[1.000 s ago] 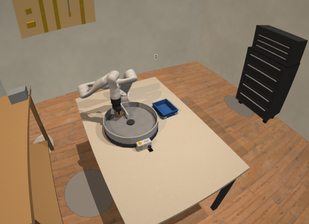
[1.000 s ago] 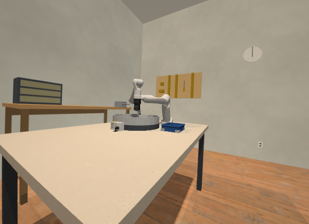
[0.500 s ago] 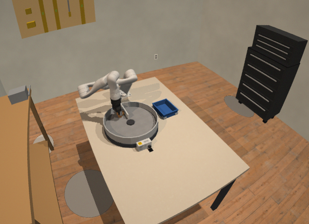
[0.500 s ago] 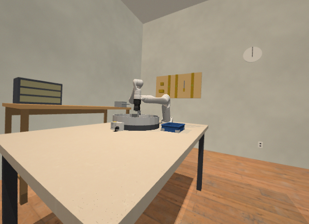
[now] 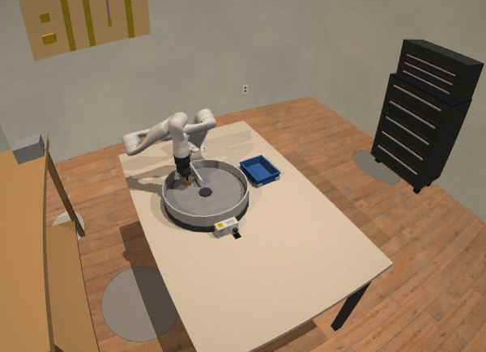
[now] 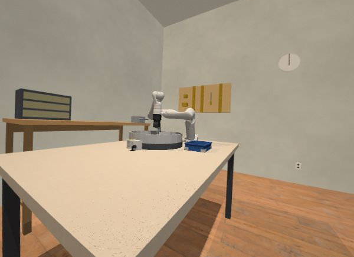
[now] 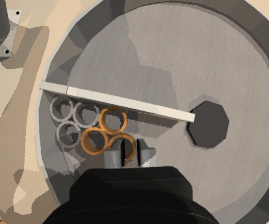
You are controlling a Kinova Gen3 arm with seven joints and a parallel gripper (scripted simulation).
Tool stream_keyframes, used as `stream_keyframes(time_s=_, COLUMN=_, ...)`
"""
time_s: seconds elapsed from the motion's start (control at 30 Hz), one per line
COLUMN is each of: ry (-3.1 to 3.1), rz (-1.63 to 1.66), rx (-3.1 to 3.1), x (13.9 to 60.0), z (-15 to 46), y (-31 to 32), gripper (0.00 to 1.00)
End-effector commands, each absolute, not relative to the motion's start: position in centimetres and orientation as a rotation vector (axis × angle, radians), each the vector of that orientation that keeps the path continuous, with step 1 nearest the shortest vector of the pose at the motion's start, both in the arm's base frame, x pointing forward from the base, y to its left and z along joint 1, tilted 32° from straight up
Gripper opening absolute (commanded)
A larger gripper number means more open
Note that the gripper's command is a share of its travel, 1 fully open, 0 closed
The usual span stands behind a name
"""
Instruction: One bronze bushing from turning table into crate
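Note:
Three bronze bushings stand together on the turning table (image 5: pixel 215 206) (image 6: pixel 168 139) (image 7: pixel 210 55). In the wrist view one bronze bushing (image 7: pixel 113 109) is beside the white bar, a second bronze bushing (image 7: pixel 92 153) is below left of it, and a third bronze bushing (image 7: pixel 124 134) is nearest the fingers. My gripper (image 5: pixel 189 180) (image 6: pixel 159 132) (image 7: pixel 130 148) is partly open. In the wrist view its left finger overlaps the third bushing, and that bushing's right wall shows between the fingers. The fingertips' height over it is unclear. The blue crate (image 5: pixel 259 171) (image 6: pixel 196 146) appears empty.
Three grey bushings, one of them the lower grey ring (image 7: pixel 68 146), stand left of the bronze ones. A white bar (image 5: pixel 196 174) (image 7: pixel 130 101) crosses from rim to hub. The turning table has a raised wall (image 5: pixel 190 218). A control box (image 5: pixel 226 227) (image 6: pixel 134 144) stands in front.

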State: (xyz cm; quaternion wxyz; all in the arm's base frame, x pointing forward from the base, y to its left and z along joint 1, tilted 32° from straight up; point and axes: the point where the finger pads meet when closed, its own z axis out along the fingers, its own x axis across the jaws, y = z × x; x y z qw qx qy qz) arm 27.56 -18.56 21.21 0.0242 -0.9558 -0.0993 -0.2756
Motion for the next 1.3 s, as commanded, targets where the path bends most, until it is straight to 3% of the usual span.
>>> stream_keyframes(time_s=0.0, ry=-0.311, rz=-0.853, rx=-2.958, x=27.70, z=21.00, y=-18.48, gripper=0.40)
stream_keyframes(time_s=1.27, ry=-0.311, rz=-0.852, rx=-2.956, x=28.15, z=20.33, y=-18.37, gripper=0.40)
